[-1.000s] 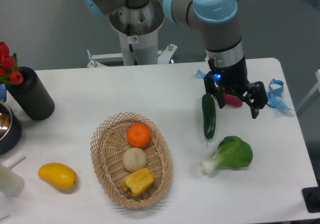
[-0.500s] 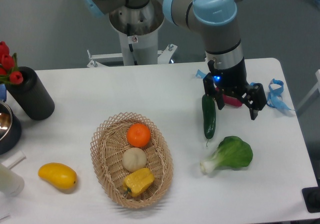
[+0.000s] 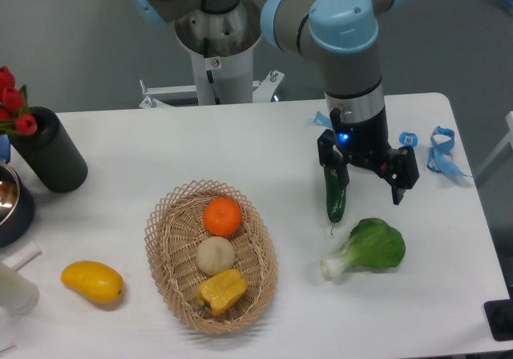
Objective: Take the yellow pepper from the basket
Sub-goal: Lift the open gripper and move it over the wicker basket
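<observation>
Right now my pincer (image 3: 365, 175) hangs in the right half of the frame, a little above centre, with its two dark fingers (image 3: 401, 179) spread wide and nothing held between them. A small blue light glows on the wrist just above them. My left-hand finger, as the frame shows it, overlaps the top of a dark green cucumber (image 3: 335, 194) that lies upright on the white table (image 3: 120, 151); I cannot tell whether I touch it or merely hang over it. Below and to the right of the cucumber lies a head of bok choy (image 3: 367, 249), its pale stem pointing left.

The yellow pepper (image 3: 220, 290) sits at the lower end of the wicker basket (image 3: 159, 239), in the lower middle of the frame, well apart from my pincer. In the same basket, just above the pepper and touching it, is a pale round fruit or bulb (image 3: 215, 255), and above that an orange (image 3: 222, 216) near the basket's upper rim.

Outside the basket, at lower left, a smooth yellow mango (image 3: 92, 282) lies on the table. At far left stands a black cylindrical vase (image 3: 51, 159) with red tulips (image 3: 11, 101), and beside it, cut by the frame edge, a dark metal bowl (image 3: 14, 204). A blue ribbon (image 3: 443, 152) curls at the right of the table, near my wrist.
</observation>
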You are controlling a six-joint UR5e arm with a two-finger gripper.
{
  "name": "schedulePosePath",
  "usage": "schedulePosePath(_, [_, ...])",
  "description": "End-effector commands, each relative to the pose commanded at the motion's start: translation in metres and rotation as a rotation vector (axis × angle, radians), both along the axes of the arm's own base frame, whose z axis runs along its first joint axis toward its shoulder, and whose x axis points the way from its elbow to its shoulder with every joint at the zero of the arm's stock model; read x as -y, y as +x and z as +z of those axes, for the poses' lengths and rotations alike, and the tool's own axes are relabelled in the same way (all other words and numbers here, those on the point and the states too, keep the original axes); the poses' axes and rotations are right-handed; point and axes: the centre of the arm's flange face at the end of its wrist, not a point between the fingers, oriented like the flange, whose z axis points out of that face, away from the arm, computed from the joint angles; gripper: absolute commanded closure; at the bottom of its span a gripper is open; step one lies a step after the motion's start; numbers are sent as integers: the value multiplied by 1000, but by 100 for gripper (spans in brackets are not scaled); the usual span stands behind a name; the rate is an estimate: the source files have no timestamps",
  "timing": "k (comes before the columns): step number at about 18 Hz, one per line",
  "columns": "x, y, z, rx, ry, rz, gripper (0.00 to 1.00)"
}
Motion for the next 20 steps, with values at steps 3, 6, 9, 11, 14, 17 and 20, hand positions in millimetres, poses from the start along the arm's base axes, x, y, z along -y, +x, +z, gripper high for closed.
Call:
schedulePosePath(3, [-9,1,-12,14,-4,-12,0])
schedulePosePath(6, [-21,7,-24,28,-11,-28,0])
schedulePosePath(9, [-33,11,-30,36,-14,-44,0])
schedulePosePath(11, [-47,19,-37,43,-19,-67,0])
schedulePosePath(14, [-67,39,-45,58,-22,-130,0])
schedulePosePath(17, [-77,48,-52,98,18,-219,0])
schedulePosePath(20, [-85,60,-62,126,18,-264,0])
